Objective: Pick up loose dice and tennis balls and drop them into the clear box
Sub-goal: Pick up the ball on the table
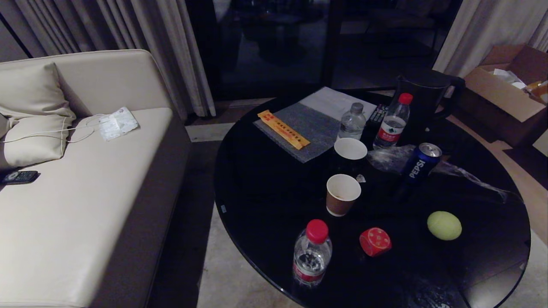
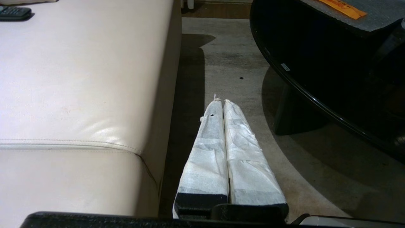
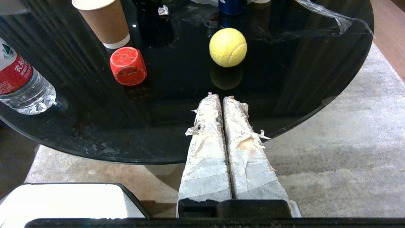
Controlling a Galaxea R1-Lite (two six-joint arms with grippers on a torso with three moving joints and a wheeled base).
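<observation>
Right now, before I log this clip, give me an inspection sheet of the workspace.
Surface: round black glossy table, dusty at the near edge.
Job's things: red die and tennis ball loose on the table, apart; clear box not seen.
Clutter: two paper cups, three water bottles, Pepsi can, plastic wrap, padded sheet with orange packet, dark kettle.
Grippers: left gripper shut, over the floor between sofa and table; right gripper shut, at the table's near edge, pointing toward the ball.
Cables: white cord on the sofa.
Surroundings: curtains, cardboard box, remote on the sofa.
</observation>
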